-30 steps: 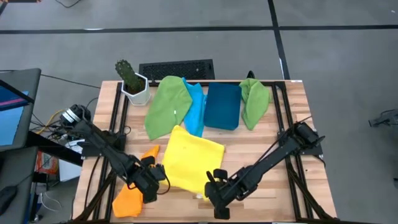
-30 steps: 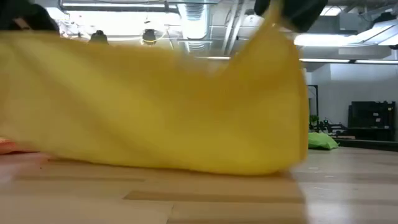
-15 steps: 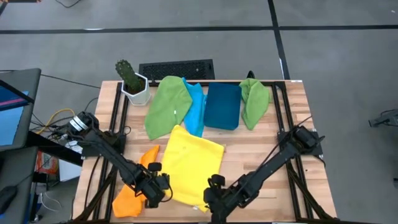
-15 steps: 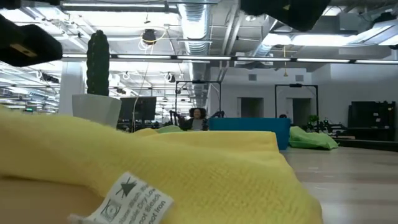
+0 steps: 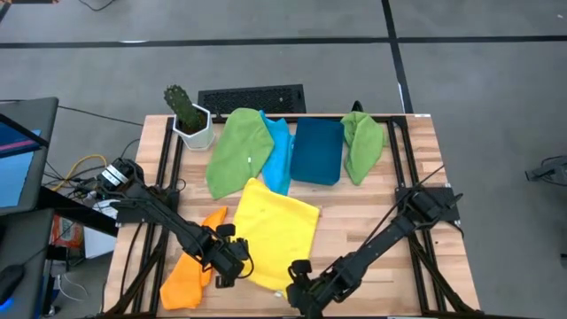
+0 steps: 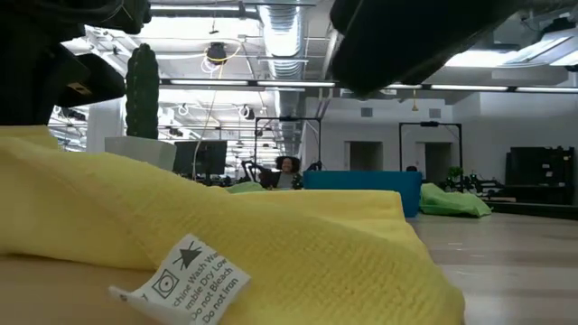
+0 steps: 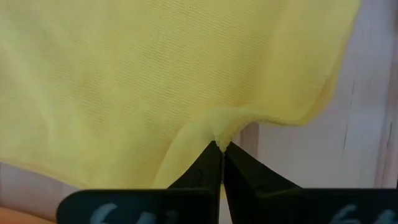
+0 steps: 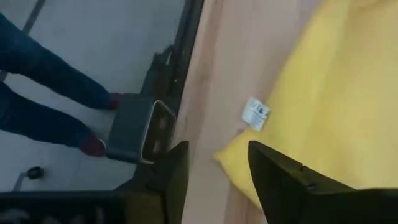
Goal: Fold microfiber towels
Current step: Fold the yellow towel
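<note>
The yellow microfiber towel (image 5: 276, 229) lies spread on the table's middle. My left gripper (image 5: 232, 260) is shut on its near left corner. My right gripper (image 5: 298, 285) hangs open over the near right corner (image 8: 231, 158), one finger on either side of it and clear of it; a white label (image 8: 255, 114) lies beside that corner. An orange towel (image 5: 188, 275) lies crumpled at the near left. Two green towels (image 5: 237, 149) (image 5: 361, 143) and a light blue one (image 5: 280, 158) lie at the back. My left gripper pinches the yellow towel's edge (image 7: 215, 135) between its two shut fingertips, coming steeply from above. The cloth puckers into a small ridge at the pinch. The rest of the towel lies on the table.
A dark blue bin (image 5: 317, 151) stands at the back between the towels. A cactus in a white pot (image 5: 189, 120) and a keyboard (image 5: 252, 97) sit at the far edge. A person's legs (image 8: 50, 87) show beyond the table's near edge.
The yellow towel's near side hung lifted from both grippers; it has dropped and now lies on the table. My right gripper has let go of its corner and sunk toward the near edge. My left gripper has come down with its corner, still shut on it.
</note>
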Robot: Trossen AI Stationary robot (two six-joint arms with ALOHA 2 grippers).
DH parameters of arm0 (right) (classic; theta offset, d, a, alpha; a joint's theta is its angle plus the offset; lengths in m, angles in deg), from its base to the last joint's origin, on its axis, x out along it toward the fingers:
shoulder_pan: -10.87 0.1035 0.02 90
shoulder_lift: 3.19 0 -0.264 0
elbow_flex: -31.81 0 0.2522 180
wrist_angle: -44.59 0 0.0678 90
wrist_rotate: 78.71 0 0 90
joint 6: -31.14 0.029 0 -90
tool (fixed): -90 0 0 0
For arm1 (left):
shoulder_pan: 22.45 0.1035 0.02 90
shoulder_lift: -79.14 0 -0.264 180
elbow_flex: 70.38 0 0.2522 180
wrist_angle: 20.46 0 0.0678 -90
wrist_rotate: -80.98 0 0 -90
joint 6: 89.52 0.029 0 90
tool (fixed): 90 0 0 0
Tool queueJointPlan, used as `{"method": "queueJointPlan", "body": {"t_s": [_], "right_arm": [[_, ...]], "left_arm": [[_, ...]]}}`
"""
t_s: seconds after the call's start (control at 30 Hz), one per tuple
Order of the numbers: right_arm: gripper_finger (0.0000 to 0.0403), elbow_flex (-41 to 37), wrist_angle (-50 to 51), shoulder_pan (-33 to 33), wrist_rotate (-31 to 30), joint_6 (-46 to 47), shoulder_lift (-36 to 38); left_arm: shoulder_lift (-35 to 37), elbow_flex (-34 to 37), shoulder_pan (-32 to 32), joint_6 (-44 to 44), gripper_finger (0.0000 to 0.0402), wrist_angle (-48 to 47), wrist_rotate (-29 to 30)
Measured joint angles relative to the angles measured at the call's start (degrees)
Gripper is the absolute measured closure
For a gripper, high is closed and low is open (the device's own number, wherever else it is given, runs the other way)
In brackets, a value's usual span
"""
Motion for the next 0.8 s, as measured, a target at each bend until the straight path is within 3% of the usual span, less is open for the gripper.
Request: {"method": "queueJointPlan", "body": {"t_s": [0.2, 0.57, 0.7, 0.8], "right_arm": [[0.0196, -0.3, -2.6, 0.0, 0.2, -4.7, -2.7], [0.0205, -0.1, -6.4, 0.0, 0.2, -2.4, -7.7], [0.0223, 0.0, -4.5, 0.0, -0.2, -1.8, -7.6], [0.0261, 0.0, -3.3, -0.1, -0.5, -1.5, -7.5]], "left_arm": [[0.0, 0.0, 0.3, -0.1, 0.0401, 0.3, 0.0], [0.0, 0.0, 0.5, -1.5, 0.0401, 0.6, 0.0], [0.0, 0.0, 0.5, -1.9, 0.0401, 0.7, 0.0], [0.0, 0.0, 0.5, -1.9, 0.0401, 0.7, 0.0]]}}
